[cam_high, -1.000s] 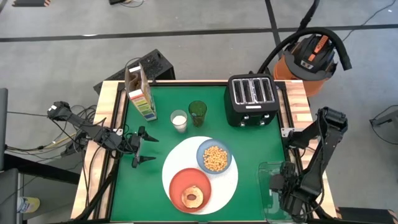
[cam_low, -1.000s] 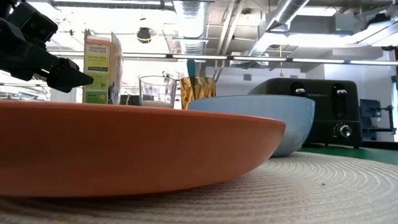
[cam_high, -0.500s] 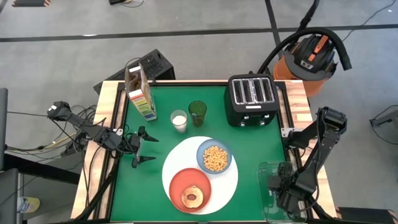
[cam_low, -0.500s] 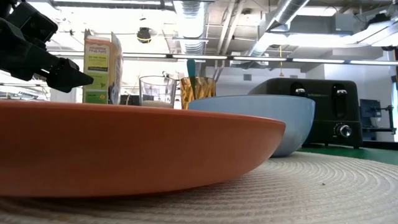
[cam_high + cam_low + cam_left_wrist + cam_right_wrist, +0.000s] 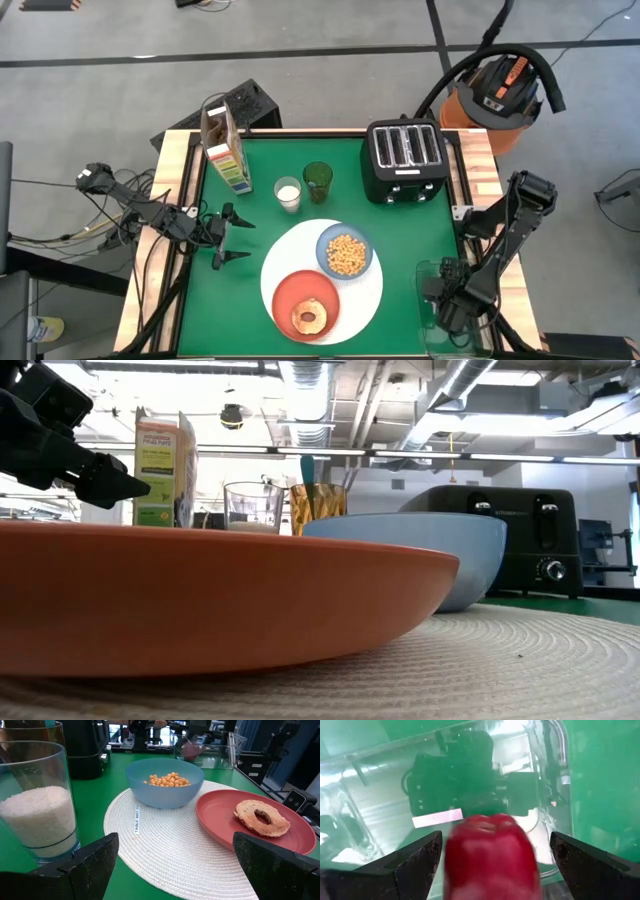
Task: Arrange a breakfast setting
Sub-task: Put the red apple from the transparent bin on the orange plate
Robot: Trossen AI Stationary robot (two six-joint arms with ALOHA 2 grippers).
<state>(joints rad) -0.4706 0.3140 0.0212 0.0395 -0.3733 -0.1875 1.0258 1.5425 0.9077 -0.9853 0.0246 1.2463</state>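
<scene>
With the light-blue bowl (image 5: 346,253) and orange-red plate (image 5: 305,305) sitting on the white table mat (image 5: 370,295), the open-jawed right gripper (image 5: 446,300) is hovering over the clear container (image 5: 432,330), the left gripper (image 5: 232,241) waiting open

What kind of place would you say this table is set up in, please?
Probably a lab or workshop rather than a home: exposed ceiling ducts overhead, a shop vacuum on the taped concrete floor behind the table, loose cables beside it.

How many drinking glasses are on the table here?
2. A clear glass of white contents stands beside the cereal box; a green-tinted glass stands between it and the toaster. None appears hidden.
</scene>
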